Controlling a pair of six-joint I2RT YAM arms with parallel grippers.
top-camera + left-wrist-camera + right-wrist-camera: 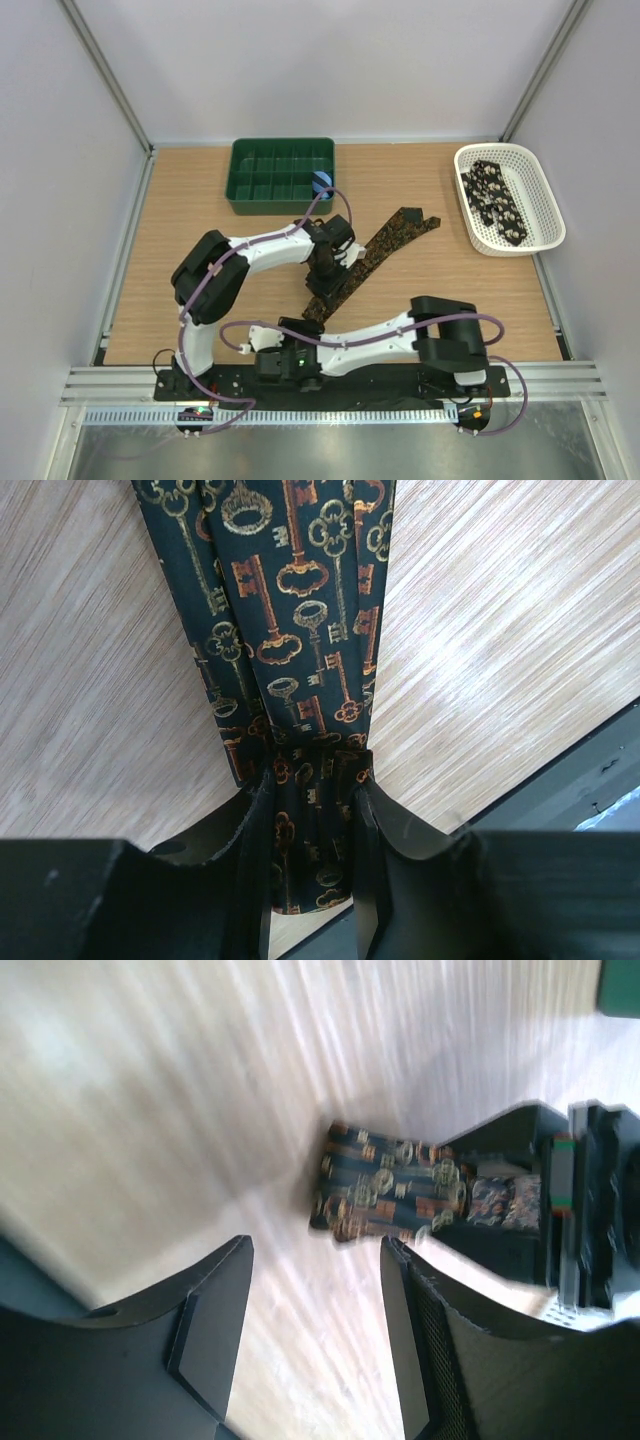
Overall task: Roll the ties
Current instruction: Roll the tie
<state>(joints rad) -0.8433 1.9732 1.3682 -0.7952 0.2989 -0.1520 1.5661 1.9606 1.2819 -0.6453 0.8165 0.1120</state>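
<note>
A dark brown tie (385, 245) with a gold-orange key print lies diagonally on the wooden table, its wide end toward the back right. My left gripper (326, 277) is shut on its near end; in the left wrist view the tie (290, 630) bunches between the jaws of the gripper (312, 780). My right gripper (308, 322) is open and empty just in front of the tie's near tip. The blurred right wrist view shows that tip (385, 1188) beyond the open gripper (315, 1260). A black tie with pale spots (497, 203) lies in the white basket (545, 200).
A green compartment tray (282, 150) stands at the back, with a small blue striped roll (320, 183) at its right front corner. The black base rail (590, 770) runs along the table's near edge, close to both grippers.
</note>
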